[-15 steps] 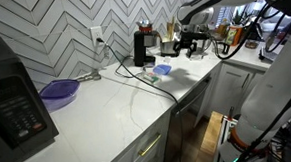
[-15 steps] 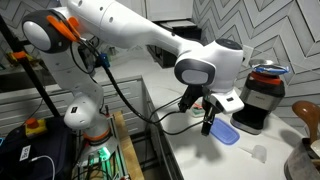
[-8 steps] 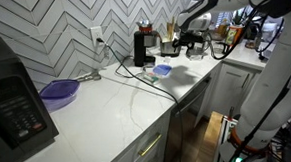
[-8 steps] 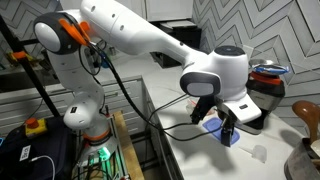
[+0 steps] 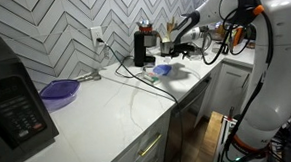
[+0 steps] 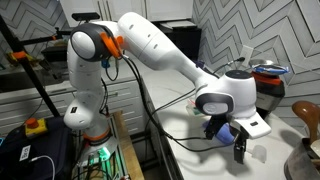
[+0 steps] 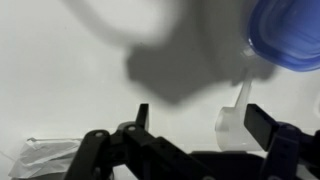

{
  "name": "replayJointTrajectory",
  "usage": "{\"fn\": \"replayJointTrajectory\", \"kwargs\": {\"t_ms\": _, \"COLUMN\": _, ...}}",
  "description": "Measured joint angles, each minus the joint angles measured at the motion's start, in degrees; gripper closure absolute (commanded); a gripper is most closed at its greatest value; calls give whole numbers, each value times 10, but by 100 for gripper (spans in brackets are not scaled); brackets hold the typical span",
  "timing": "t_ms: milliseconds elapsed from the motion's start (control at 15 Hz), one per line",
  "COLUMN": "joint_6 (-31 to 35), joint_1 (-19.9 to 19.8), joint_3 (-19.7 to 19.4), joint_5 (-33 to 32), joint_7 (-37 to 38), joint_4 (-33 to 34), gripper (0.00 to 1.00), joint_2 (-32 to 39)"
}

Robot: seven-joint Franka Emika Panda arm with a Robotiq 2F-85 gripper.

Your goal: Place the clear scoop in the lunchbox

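In the wrist view the clear scoop (image 7: 234, 117) lies on the white counter, its handle pointing toward the blue translucent lunchbox (image 7: 291, 30) at the top right. My gripper (image 7: 202, 120) is open and low over the counter. The scoop sits below the right-hand finger and is not gripped. In both exterior views the gripper (image 5: 181, 52) (image 6: 240, 149) hangs just beside the lunchbox (image 5: 162, 69) (image 6: 228, 131). I can make out the scoop in the second exterior view.
A purple shallow dish (image 5: 58, 91) sits beside the microwave. A black coffee machine (image 5: 144, 46) with cables stands by the wall, close to the lunchbox. A grinder (image 6: 266, 85) is behind the gripper. A clear plastic piece (image 7: 40, 156) lies at the wrist view's lower left.
The gripper has moved past the lunchbox and come down toward the counter. It is now above the scoop. The lunchbox has not moved.
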Motion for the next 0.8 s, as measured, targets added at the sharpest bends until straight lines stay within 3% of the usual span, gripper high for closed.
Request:
{"fn": "replayJointTrajectory", "kwargs": {"t_ms": 67, "joint_6": 0, "joint_1": 3, "joint_3": -1, "joint_5": -7, "joint_7": 11, "joint_4": 8, "gripper": 14, "joint_2": 12}}
{"fn": "replayJointTrajectory", "kwargs": {"t_ms": 133, "joint_6": 0, "joint_1": 6, "joint_3": -3, "joint_5": -10, "joint_7": 21, "joint_4": 16, "gripper": 11, "joint_2": 22}}
{"fn": "replayJointTrajectory", "kwargs": {"t_ms": 400, "joint_6": 0, "joint_1": 16, "joint_3": -5, "joint_5": -10, "joint_7": 56, "joint_4": 42, "gripper": 20, "joint_2": 46}}
{"fn": "replayJointTrajectory", "kwargs": {"t_ms": 467, "joint_6": 0, "joint_1": 19, "joint_3": -5, "joint_5": -10, "joint_7": 61, "joint_4": 47, "gripper": 26, "joint_2": 49}}
{"fn": "replayJointTrajectory", "kwargs": {"t_ms": 533, "joint_6": 0, "joint_1": 22, "joint_3": -5, "joint_5": -10, "joint_7": 67, "joint_4": 50, "gripper": 24, "joint_2": 52}}
{"fn": "replayJointTrajectory", "kwargs": {"t_ms": 600, "joint_6": 0, "joint_1": 24, "joint_3": -5, "joint_5": -9, "joint_7": 71, "joint_4": 54, "gripper": 31, "joint_2": 55}}
{"fn": "replayJointTrajectory", "kwargs": {"t_ms": 800, "joint_6": -1, "joint_1": 32, "joint_3": -5, "joint_5": -9, "joint_7": 80, "joint_4": 63, "gripper": 38, "joint_2": 63}}
